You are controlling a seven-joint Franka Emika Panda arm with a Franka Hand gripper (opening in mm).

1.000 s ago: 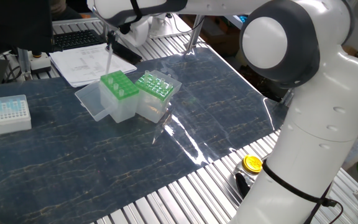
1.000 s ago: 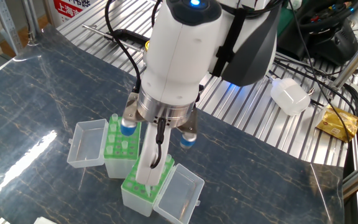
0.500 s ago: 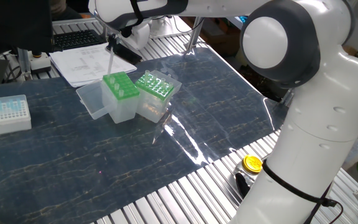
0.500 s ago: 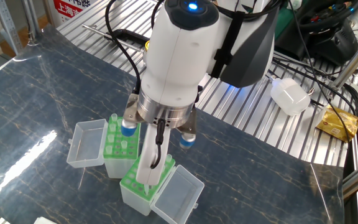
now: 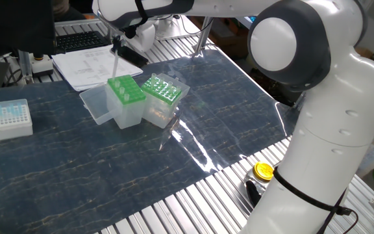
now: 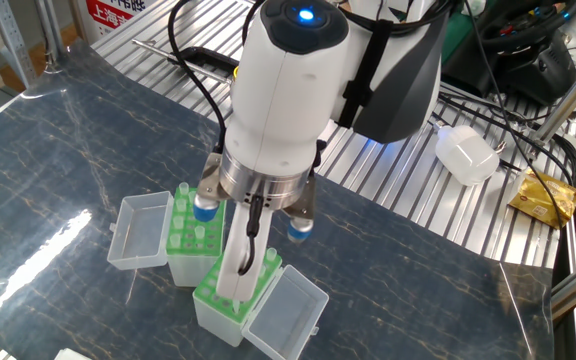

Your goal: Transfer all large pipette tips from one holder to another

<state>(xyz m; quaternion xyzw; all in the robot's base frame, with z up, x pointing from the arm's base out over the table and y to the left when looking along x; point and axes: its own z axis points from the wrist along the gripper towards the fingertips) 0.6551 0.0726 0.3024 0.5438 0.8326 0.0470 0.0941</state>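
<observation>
Tool pinching large pipette tip, hanging above green holder

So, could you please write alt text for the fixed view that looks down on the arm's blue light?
A white robot arm hangs over two green-topped clear plastic tip holders with open hinged lids on a dark marbled mat; its gripper is just above the nearer holder, jaws visible below the wrist. A few clear cone-shaped pipette tips stand in the racks.
</observation>
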